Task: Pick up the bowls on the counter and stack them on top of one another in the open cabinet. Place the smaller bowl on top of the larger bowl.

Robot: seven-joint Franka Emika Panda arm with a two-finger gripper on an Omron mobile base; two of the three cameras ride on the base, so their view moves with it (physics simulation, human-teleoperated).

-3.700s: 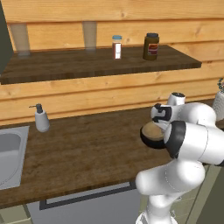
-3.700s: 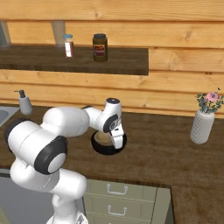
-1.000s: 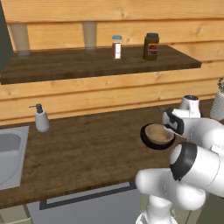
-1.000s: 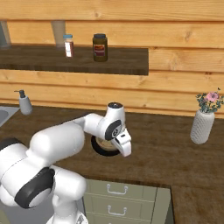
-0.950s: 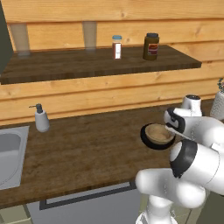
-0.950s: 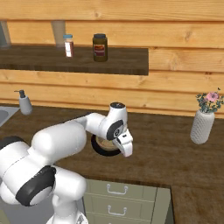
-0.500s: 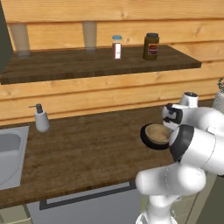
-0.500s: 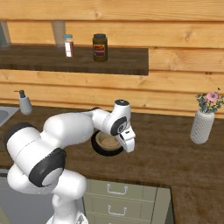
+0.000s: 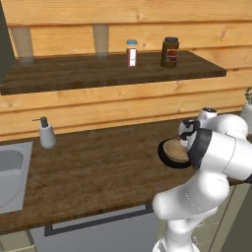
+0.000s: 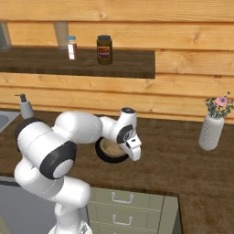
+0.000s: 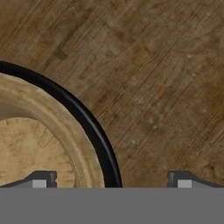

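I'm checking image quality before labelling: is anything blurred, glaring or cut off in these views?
Left base view: evenly lit, slightly soft; the arm hides part of the black bowl. Right base view: no glare; the vase stands sharp enough. Hand view: very close, so the tan bowl and black rim are cropped; wood counter grain looks smeared.

The counter (image 9: 98,172) crosses mid-frame, bearing the black larger bowl (image 10: 106,157) at centre, soap dispenser (image 9: 47,134) left, vase (image 10: 211,131) right.

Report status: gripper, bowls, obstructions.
Gripper open, straddling the rim of the wide glossy black bowl. Small tan wooden bowl nested inside it, both on the dark wood-plank counter. Nothing in the way nearby.
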